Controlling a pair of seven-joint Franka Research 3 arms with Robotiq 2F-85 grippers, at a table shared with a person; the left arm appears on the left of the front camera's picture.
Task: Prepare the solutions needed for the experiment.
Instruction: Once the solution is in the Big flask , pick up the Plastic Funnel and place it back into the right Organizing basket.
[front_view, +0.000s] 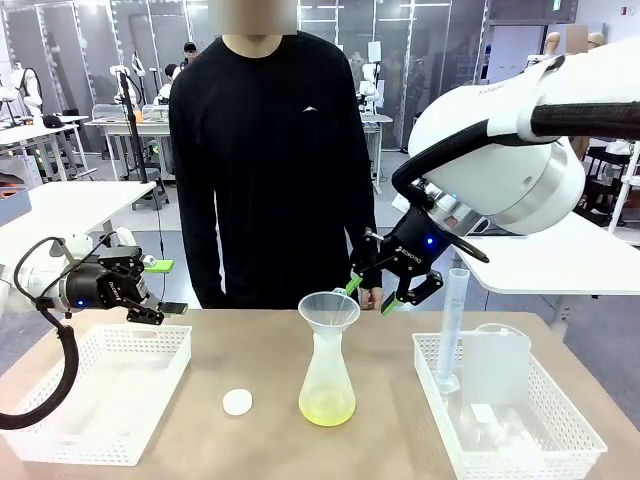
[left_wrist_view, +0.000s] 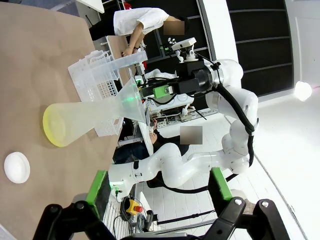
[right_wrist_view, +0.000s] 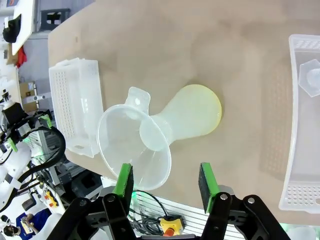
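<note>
Partly done, I judge: the solutions (front_view: 327, 410) form a shallow yellow-green layer in the flask (front_view: 327, 372) mid-worktop, funnel (front_view: 328, 308) on top. Right hand (front_view: 370, 297) open beside the funnel rim, gripping nothing. Left hand (front_view: 168, 287) open, empty, above the left basket (front_view: 150, 400). More filling probably remains.

I see a white disc (front_view: 237, 402) lying near the left basket (front_view: 90, 448). A cylinder (front_view: 453, 320) stands in the right basket (front_view: 578, 415).
</note>
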